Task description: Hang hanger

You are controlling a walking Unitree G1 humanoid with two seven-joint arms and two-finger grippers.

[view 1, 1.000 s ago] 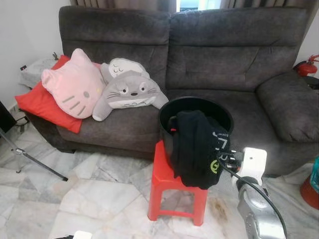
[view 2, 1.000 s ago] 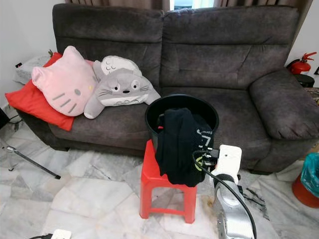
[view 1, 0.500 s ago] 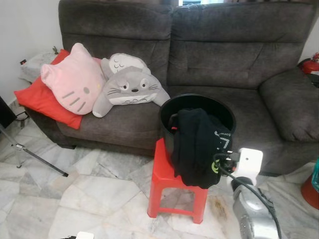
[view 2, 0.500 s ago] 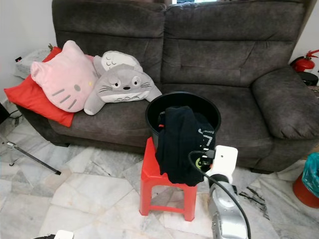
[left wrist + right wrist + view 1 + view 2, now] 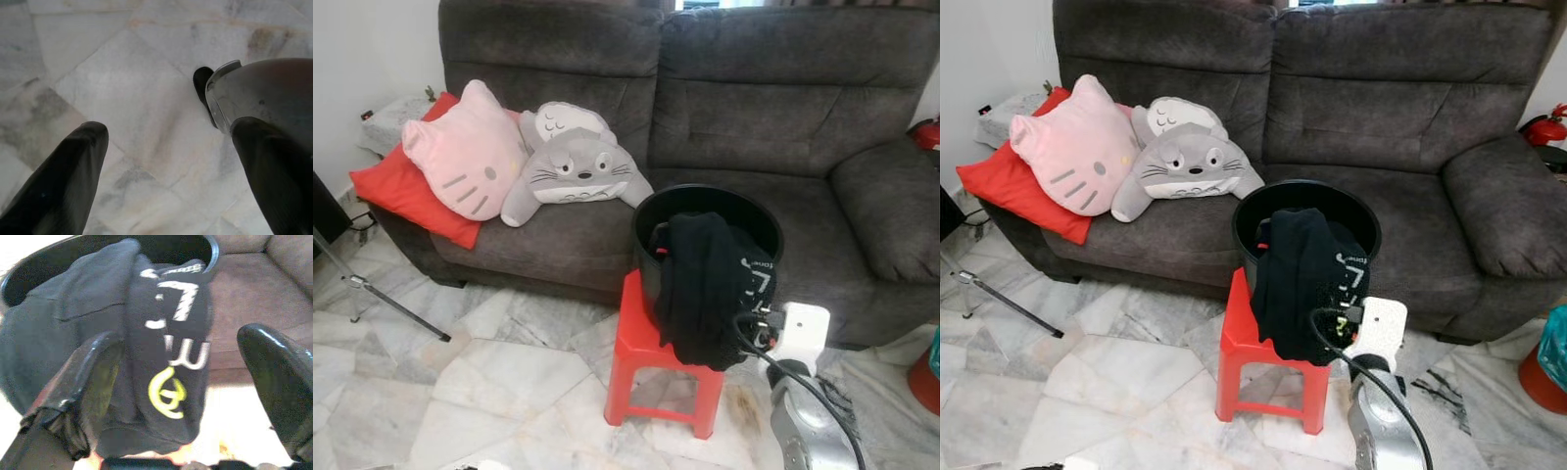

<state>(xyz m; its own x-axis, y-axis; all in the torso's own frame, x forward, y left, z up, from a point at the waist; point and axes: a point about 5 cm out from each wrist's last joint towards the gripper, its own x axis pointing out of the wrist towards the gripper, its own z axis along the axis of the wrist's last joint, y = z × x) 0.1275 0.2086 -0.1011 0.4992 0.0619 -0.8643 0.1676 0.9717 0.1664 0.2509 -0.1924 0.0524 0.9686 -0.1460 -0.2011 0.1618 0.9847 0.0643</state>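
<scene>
A black garment with white and yellow print hangs over the rim of a black bucket. The bucket stands on a red stool in front of the sofa. A small red piece shows at the rim beside the garment; I cannot tell what it is. My right gripper is open and level with the garment's printed lower part, close in front of it and not holding it. Its white wrist is just right of the stool. My left gripper hangs open over the marble floor.
A dark grey sofa stands behind the stool, with a pink cat cushion, a grey plush and a red pillow at its left end. A tripod leg crosses the floor at left. A red object sits at the right edge.
The head camera has shifted a little. My right gripper has come closer to the hanging garment. The garment, bucket and stool have stayed put.
</scene>
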